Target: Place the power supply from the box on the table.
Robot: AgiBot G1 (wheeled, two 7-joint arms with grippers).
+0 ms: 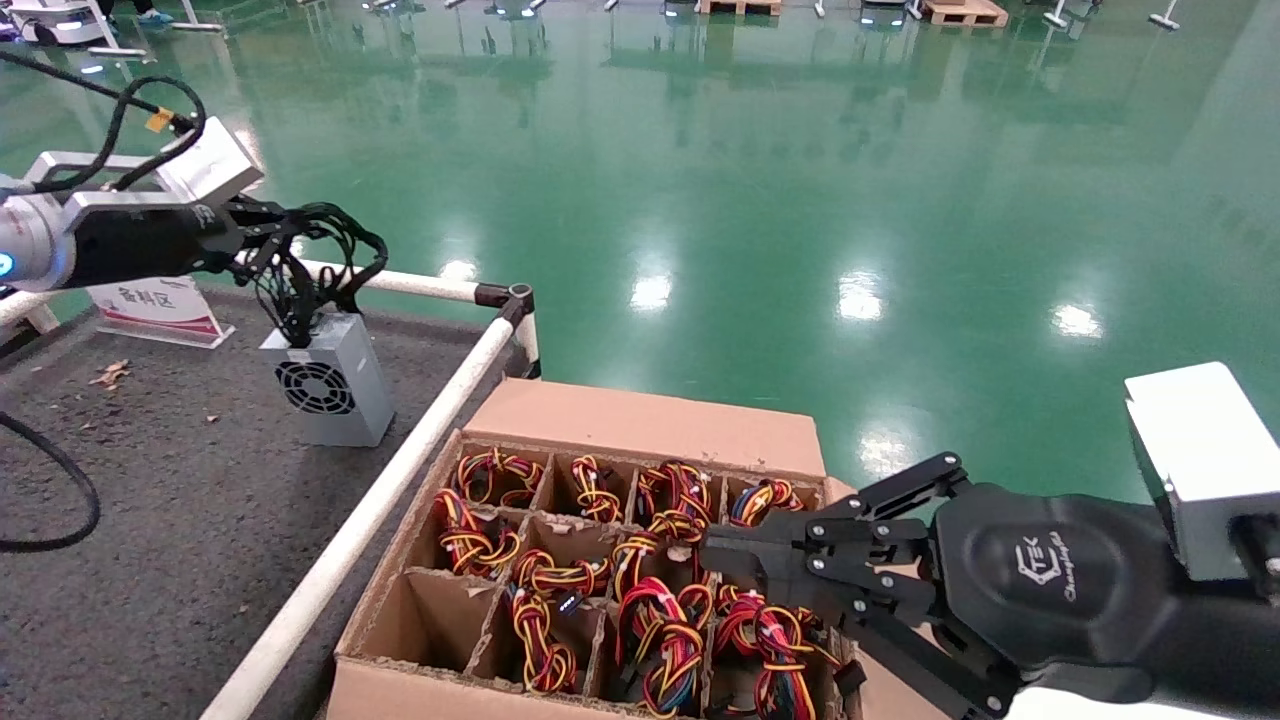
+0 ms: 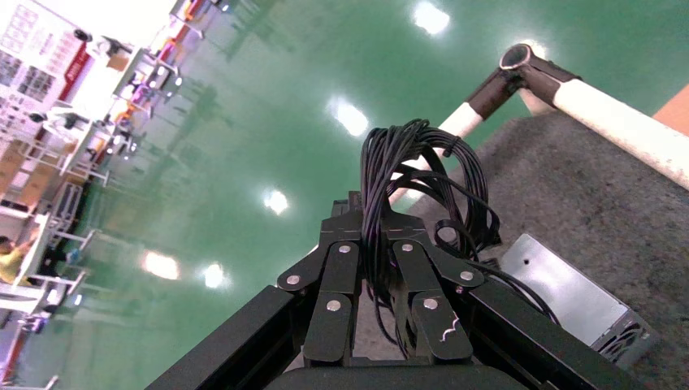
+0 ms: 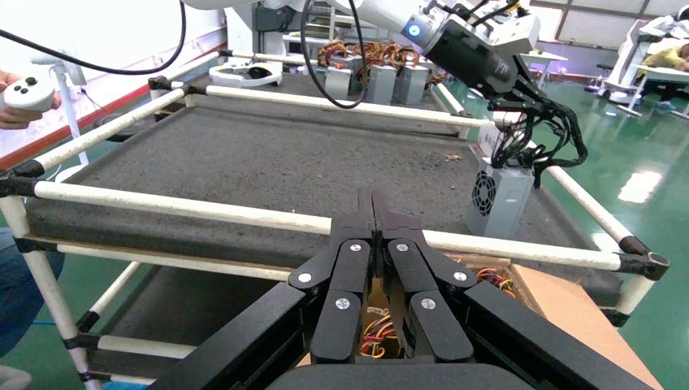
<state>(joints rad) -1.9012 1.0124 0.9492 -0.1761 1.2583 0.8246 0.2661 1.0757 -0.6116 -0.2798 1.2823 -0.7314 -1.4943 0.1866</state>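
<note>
The power supply (image 1: 325,385), a light-grey metal unit with a round fan grille, stands upright near the corner of the dark speckled table (image 1: 150,520). Whether its base touches the surface is unclear. My left gripper (image 1: 265,235) is above it, shut on its bundle of black cables (image 2: 406,162). In the right wrist view the power supply (image 3: 497,199) shows behind the rail, under the left gripper (image 3: 528,97). My right gripper (image 1: 715,550) is shut and empty, hovering over the cardboard box (image 1: 650,420), whose cells hold units with red-yellow cables (image 1: 660,620).
A white pipe rail (image 1: 380,500) runs between table and box, with a black joint (image 1: 515,298) at the corner. A sign card (image 1: 155,305) is on the table, and a black hose (image 1: 60,480) hangs above it. More units (image 3: 382,81) stand at its far side.
</note>
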